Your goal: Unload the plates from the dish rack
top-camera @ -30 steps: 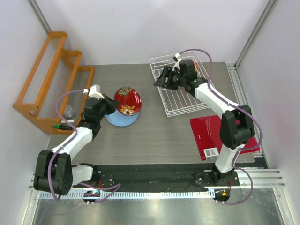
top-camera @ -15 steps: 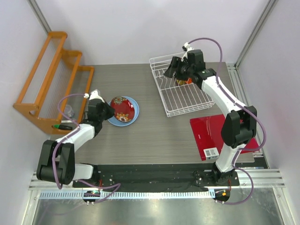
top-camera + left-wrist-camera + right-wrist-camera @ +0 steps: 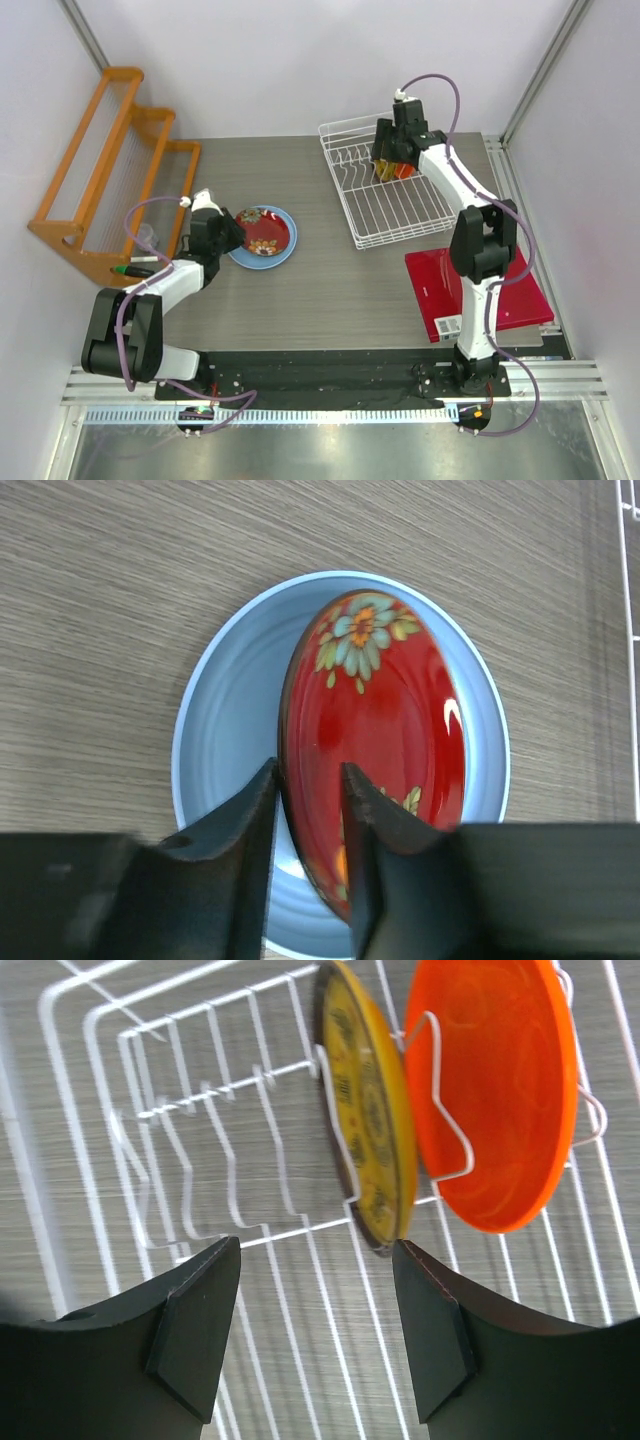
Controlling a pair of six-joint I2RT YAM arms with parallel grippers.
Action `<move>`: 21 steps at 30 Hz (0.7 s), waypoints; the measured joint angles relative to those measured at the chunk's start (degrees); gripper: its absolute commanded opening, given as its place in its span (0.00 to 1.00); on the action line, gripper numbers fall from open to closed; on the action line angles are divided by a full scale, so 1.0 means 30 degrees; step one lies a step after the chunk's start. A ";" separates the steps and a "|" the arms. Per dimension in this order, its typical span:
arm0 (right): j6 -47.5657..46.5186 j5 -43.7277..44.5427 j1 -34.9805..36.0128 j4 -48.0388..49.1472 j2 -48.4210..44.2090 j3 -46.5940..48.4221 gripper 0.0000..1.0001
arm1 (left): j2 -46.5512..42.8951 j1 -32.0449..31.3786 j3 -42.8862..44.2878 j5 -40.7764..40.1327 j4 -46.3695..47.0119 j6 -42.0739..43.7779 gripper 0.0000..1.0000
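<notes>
Two plates stand in the rack [image 3: 395, 210]: the yellow plate [image 3: 370, 1130] and the orange plate [image 3: 500, 1100], both up on edge in neighbouring slots toward its far side, with a wire prong between them. The yellow one is yours first, I'd say. It shows its rim to your right hand [image 3: 318, 1250], edge-on, faces running straight away from the fingers.

That hand hovers over the rack, spread wide and holding nothing. Here's the relation that counts: the yellow rim is not centred in the gap. In the wrist view its low edge sits just beside the fingertip on the right side of the picture, and the other finger stands well off it. You'll want to slide across toward the plate so one finger goes down each face. Mind the narrow space behind it: the orange plate is close on the far face, and the prong stands right there too.

Over on the other side, the red plate [image 3: 385, 730] rests in the blue plate [image 3: 230, 730] on the table [image 3: 100, 600], well apart from the rack. Your left hand [image 3: 308, 770] is narrow, its fingers straddling the near rim of the red plate. You can't tell from here whether they pinch it or stand just free of it.

For the rack, the right arm is plainly nearer; the left is way across the table.
</notes>
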 measured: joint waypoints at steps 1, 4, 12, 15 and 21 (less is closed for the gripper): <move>-0.0168 0.0350 0.0007 -0.0168 0.0270 0.0146 0.68 | 0.0000 0.0000 0.0007 -0.0022 0.0000 0.0029 0.41; -0.0634 0.1239 0.0007 -0.0663 0.0736 0.0495 0.68 | 0.0000 0.0007 0.0044 -0.0146 -0.0109 0.0087 0.50; -0.1676 0.3140 0.0007 -0.0991 0.1588 0.2237 0.65 | -0.0131 0.0007 0.0066 -0.0117 -0.0219 0.0080 0.82; -0.1960 0.3504 0.0007 -0.1035 0.2251 0.3104 0.61 | -0.0714 0.0007 0.0066 -0.0117 -0.0423 0.0095 0.83; -0.2499 0.4000 0.0007 -0.1260 0.4073 0.4962 0.54 | -0.2390 0.0007 0.0066 0.0095 -0.0845 0.0153 0.84</move>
